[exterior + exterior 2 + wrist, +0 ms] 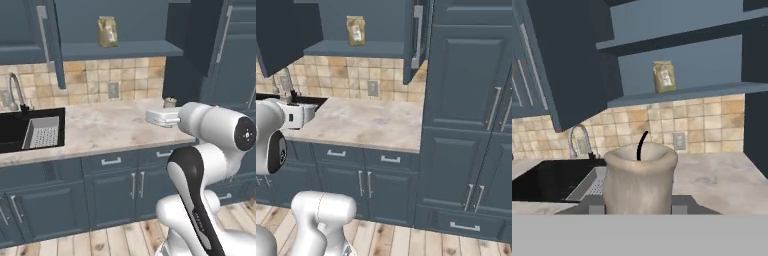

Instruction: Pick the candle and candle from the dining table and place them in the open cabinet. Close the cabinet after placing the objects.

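A stubby grey-beige candle (640, 180) with a dark curved wick stands upright between my gripper's (639, 204) fingers, which are shut on its base. In the left base view the candle (170, 102) sits at the tip of the white hand, above the right end of the marble counter (110, 127). The open cabinet (120, 50) hangs ahead and above, its blue shelf (682, 95) exposed and its door (567, 65) swung out to the left. The dining table is out of view.
A brown paper bag (107, 31) stands on the cabinet shelf. A black sink (20, 127) with a strainer tray and faucet (579, 140) lies left. Tall blue cabinets (466, 100) wall in the right side. Drawers (111, 161) sit below the counter.
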Robot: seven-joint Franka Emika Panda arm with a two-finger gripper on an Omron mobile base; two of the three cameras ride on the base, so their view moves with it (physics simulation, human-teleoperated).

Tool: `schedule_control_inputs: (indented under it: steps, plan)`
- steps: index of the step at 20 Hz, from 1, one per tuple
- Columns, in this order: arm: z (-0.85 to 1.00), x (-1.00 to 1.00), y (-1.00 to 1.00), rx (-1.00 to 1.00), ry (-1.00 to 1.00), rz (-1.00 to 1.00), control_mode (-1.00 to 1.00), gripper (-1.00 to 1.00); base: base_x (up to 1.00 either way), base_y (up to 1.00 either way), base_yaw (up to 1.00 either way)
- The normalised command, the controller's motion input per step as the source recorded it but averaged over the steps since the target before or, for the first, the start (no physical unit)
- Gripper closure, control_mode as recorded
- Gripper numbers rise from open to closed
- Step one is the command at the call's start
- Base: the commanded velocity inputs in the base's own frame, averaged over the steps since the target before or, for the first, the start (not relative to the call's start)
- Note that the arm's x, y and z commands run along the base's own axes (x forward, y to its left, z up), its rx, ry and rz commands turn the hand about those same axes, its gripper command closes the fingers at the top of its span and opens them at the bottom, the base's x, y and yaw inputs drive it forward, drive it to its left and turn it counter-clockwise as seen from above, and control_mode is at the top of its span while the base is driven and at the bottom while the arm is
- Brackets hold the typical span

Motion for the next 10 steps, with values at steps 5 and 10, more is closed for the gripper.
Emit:
schedule_control_inputs:
  steps: [5,10]
  plan:
    - [0.00,0.00,0.00,0.00,0.00,0.00,1.00,1.00,0.86,-0.07,0.00]
    - [0.00,0.00,0.00,0.00,0.00,0.00,1.00,1.00,0.72,-0.03,0.00]
